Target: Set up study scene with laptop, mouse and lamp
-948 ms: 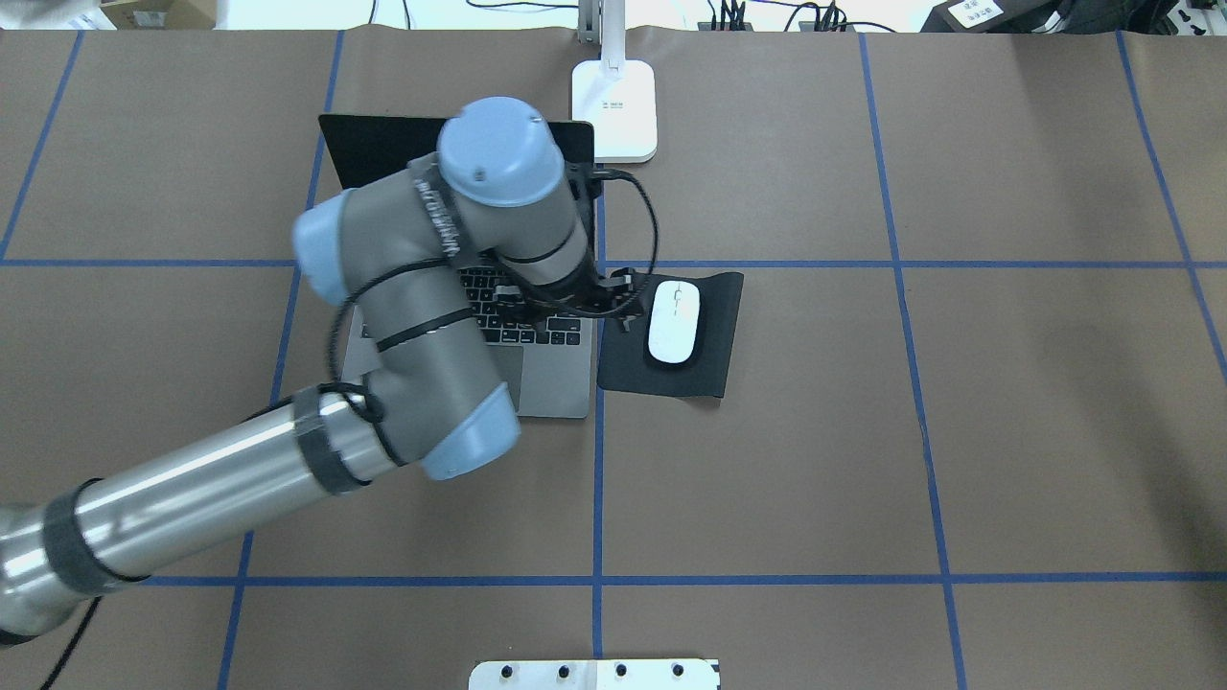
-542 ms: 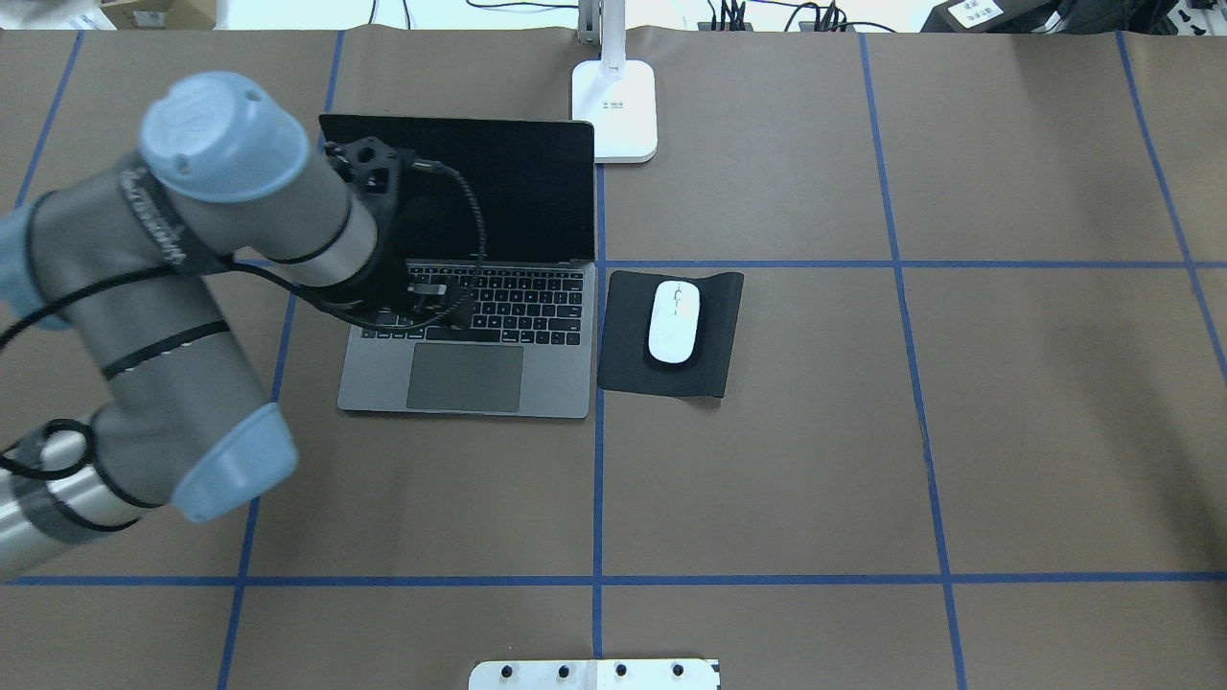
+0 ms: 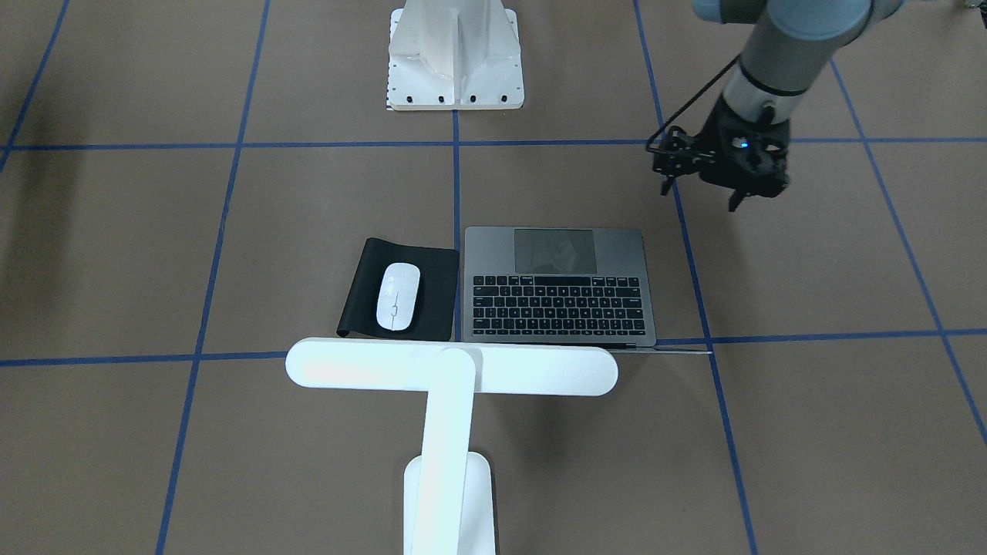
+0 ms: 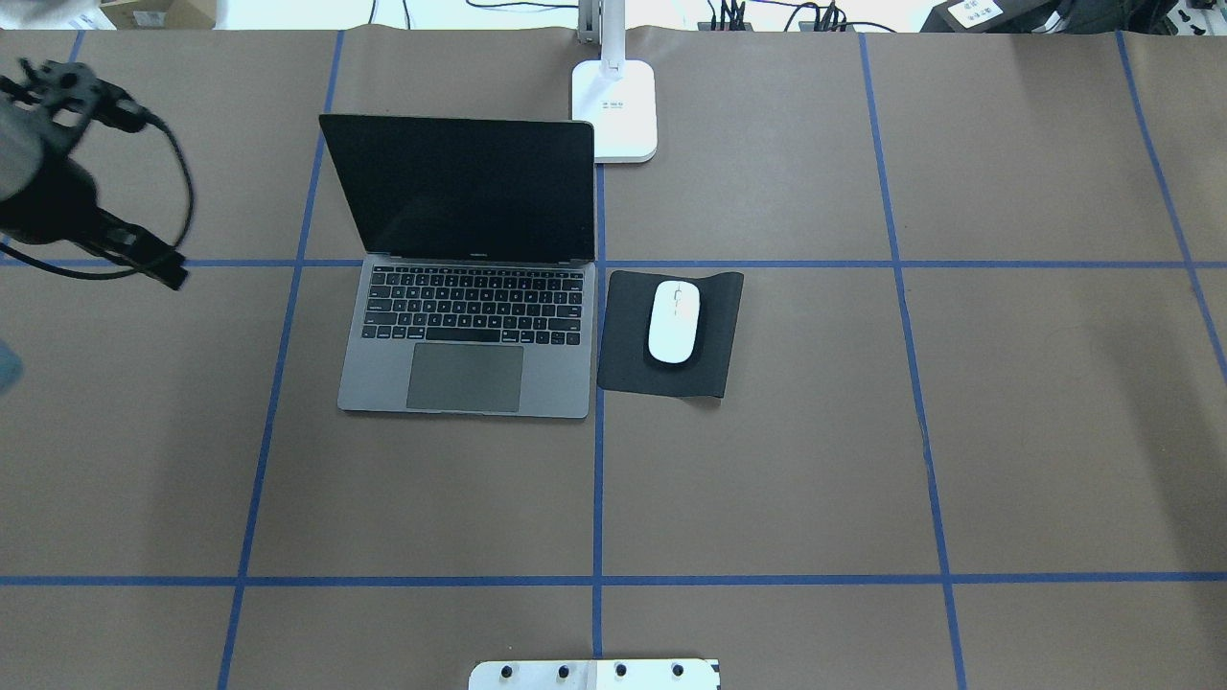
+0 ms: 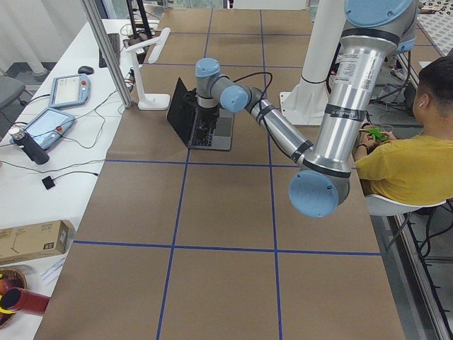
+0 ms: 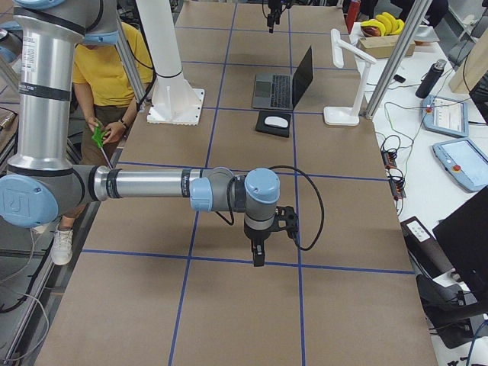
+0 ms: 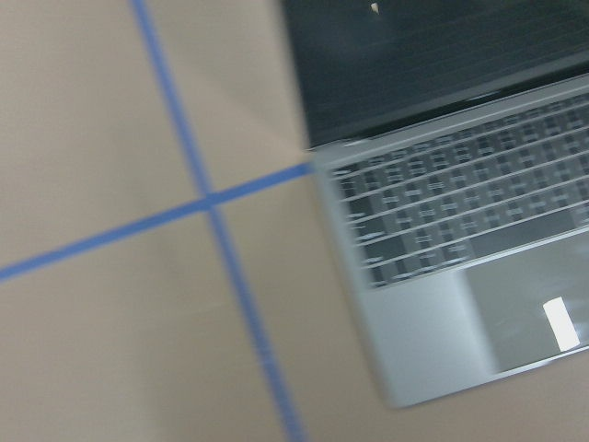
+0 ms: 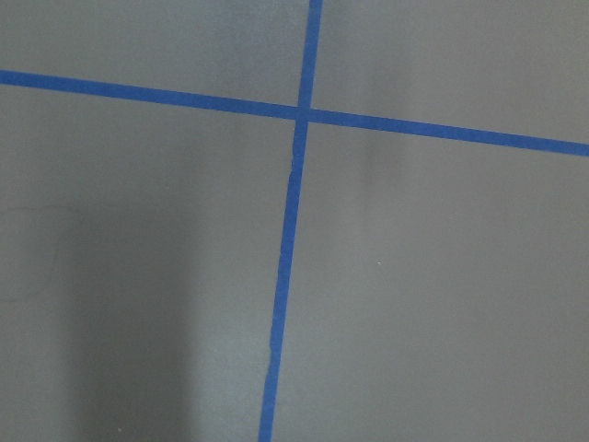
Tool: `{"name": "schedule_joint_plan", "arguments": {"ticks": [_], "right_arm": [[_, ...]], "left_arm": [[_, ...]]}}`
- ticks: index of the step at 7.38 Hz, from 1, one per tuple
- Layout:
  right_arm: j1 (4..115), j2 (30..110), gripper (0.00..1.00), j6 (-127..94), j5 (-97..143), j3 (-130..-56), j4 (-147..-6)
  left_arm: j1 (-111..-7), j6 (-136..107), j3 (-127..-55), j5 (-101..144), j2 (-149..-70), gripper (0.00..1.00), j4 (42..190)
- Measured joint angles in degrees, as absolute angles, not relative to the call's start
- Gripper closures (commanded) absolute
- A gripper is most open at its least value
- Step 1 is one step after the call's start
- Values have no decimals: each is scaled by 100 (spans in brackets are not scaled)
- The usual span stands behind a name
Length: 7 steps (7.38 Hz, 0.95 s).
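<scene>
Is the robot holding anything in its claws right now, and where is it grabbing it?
Nothing. The left claw hangs empty, away from the laptop; the right claw shows nothing in it either.

The slim space-grey metal laptop [image 4: 470, 326] sits open on the table [image 4: 767, 479], its dark screen upright. The small glossy white oval mouse [image 4: 674, 322] lies on a black pad [image 4: 721, 331] just beside the laptop's right edge. The glossy white T-shaped desk lamp [image 3: 451, 368] stands just behind the screen's right corner.

We see the black two-finger left gripper [image 3: 698, 196] gone from beside the glossy white oval mouse [image 4: 674, 321]. It has swung toward nine o'clock, past the slim space-grey metal laptop [image 4: 470, 335], whose keyboard now lies uncovered.
</scene>
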<state>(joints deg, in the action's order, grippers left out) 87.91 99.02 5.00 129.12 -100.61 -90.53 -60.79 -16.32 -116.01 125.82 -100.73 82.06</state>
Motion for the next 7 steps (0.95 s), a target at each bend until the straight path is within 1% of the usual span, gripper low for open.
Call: {"name": "schedule_joint_plan", "arguments": {"ticks": [2,4,6,7], "right_arm": [[8878,9947,0,623,12987,-9998,-9053],[8890,9949,0,625,13003,-9986,-9053],[8889,9944,0,622,13007,-9989,-9053],[8887,9942,0,613,13008,-10001,-9053]], "left_arm": [[-7313,285,-11145,13173,-9310,0,8233],[-8299,1578,-10589,13386,-8637,0,8334],[-8848,1940,-10174,13522,-8141,0,8699],[-9032,1964,-10009,13552,-8044,0,8803]]}}
